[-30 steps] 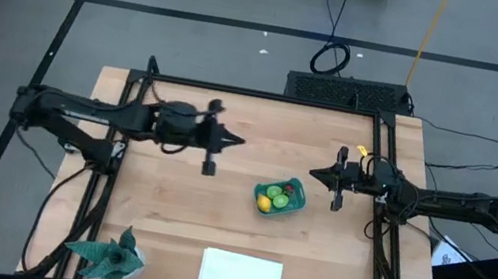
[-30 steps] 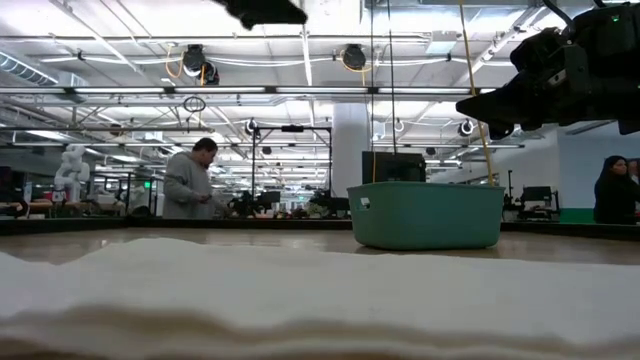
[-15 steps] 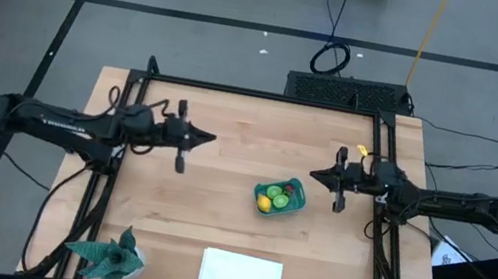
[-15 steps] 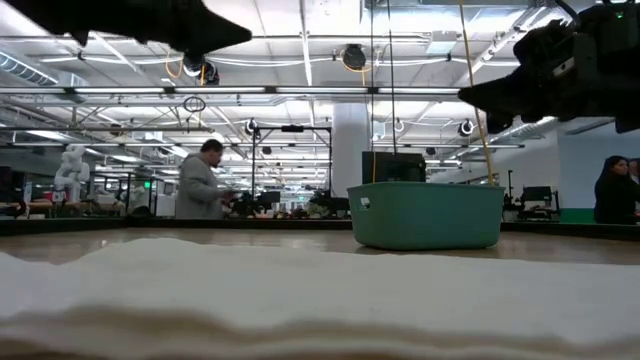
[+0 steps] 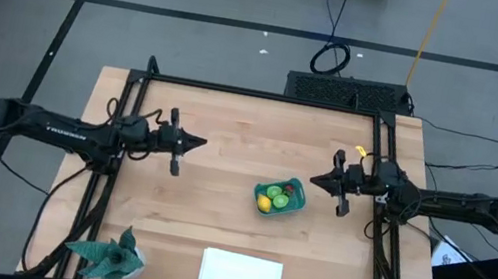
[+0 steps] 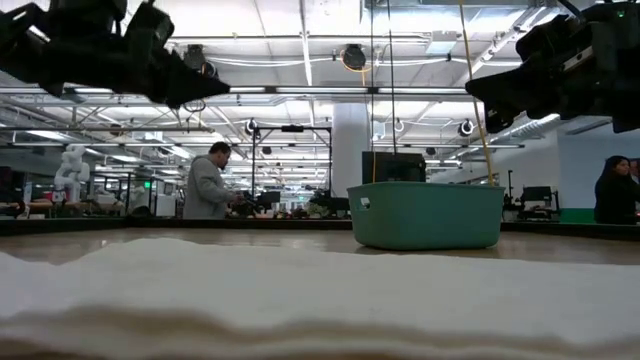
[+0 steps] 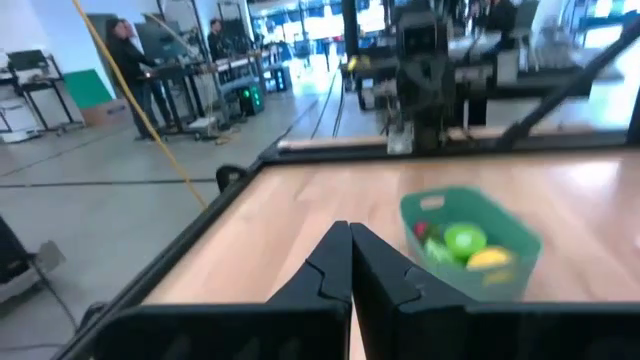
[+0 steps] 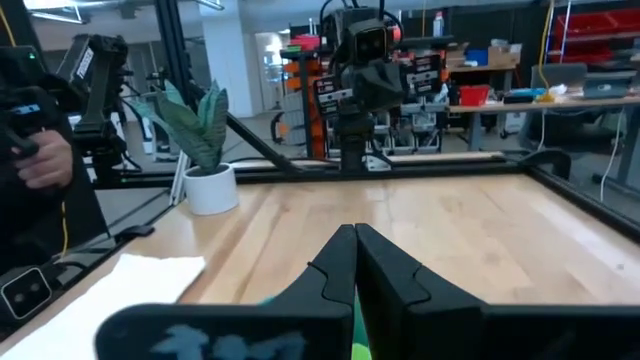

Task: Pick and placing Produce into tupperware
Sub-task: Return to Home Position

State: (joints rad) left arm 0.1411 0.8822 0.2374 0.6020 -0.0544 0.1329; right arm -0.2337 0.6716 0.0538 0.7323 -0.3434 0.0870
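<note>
all four produce pieces, the lemon (image 5: 265,202), the two green round ones (image 5: 279,199) and the dark red one (image 5: 291,188), sit in the teal tub (image 5: 259,191). the left gripper (image 5: 198,140) hangs well left of it and the right gripper (image 5: 313,179) just right, both clenched empty, probably because nothing remains to pick.

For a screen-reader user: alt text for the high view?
A small teal-blue plastic tub holding yellow, round green and dark red toy produce pieces sits on a wooden table; the left gripper and right gripper hover shut either side.

left claw (image 5: 200,141): drawn back toward left edge of table (image 5: 218,205) | background person (image 6: 210,182): apparently walked rightward
</note>
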